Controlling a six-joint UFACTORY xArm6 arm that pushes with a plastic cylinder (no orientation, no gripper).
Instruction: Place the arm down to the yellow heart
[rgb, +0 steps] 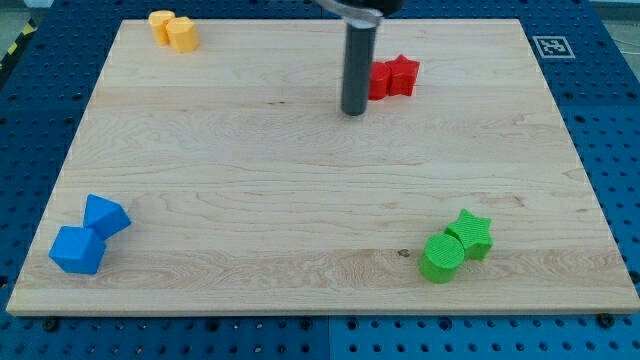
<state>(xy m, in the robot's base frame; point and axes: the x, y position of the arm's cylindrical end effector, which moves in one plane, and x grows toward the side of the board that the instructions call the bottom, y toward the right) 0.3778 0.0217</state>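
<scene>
Two yellow-orange blocks sit together at the view's top left: one (160, 24) on the left and one (183, 34) on the right; I cannot tell which is the heart. My tip (353, 112) rests on the board near the top centre, far to the right of the yellow blocks. It stands just left of a red block pair (392, 77), whose right piece is star-shaped.
A blue cube (77, 249) and a second blue block (105, 215) sit at the bottom left. A green cylinder (441, 257) and a green star (471, 232) sit at the bottom right. The wooden board (300, 200) lies on a blue perforated table.
</scene>
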